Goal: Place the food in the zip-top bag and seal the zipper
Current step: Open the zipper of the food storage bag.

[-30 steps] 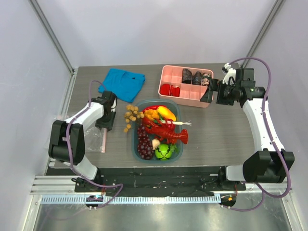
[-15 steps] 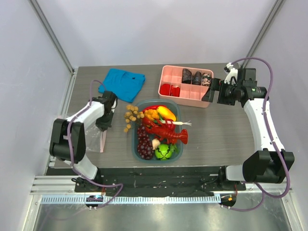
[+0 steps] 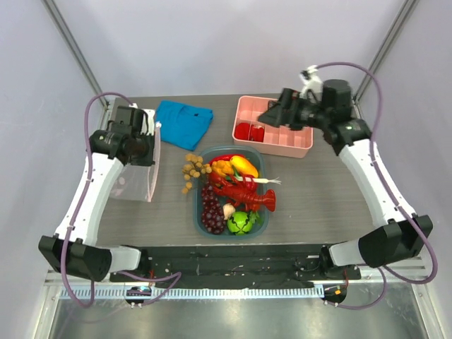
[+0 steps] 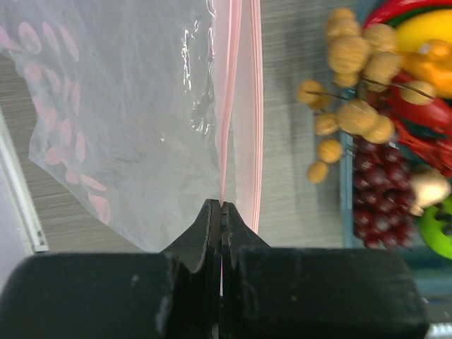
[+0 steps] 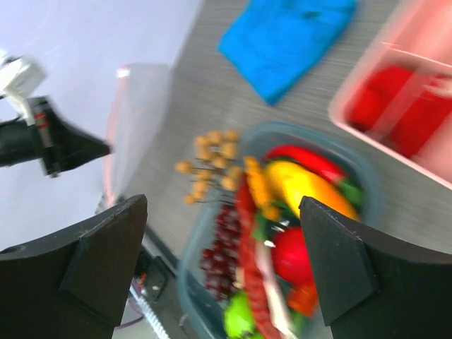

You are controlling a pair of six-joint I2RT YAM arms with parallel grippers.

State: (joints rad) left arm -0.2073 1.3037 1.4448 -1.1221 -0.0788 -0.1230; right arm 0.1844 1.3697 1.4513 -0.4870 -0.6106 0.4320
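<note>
Top view: noted zip-top bag (image 3: 138, 180) held up at table's (image 3: 318, 191) left, food (image 3: 240, 187) heaped in teal tub (image 3: 196, 201) beside.
Left wrist: left jaws pinched shut on zipper (image 4: 227, 106); thin hold, might slip.
Right wrist: right jaws spread wide, empty, over food.

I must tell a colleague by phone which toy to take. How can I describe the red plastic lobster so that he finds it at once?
On the grey table, look at the teal translucent rectangular tub in the middle. The red plastic lobster lies on top inside it; it alone has claws, unlike the dark grapes and green ball beside it.
</note>
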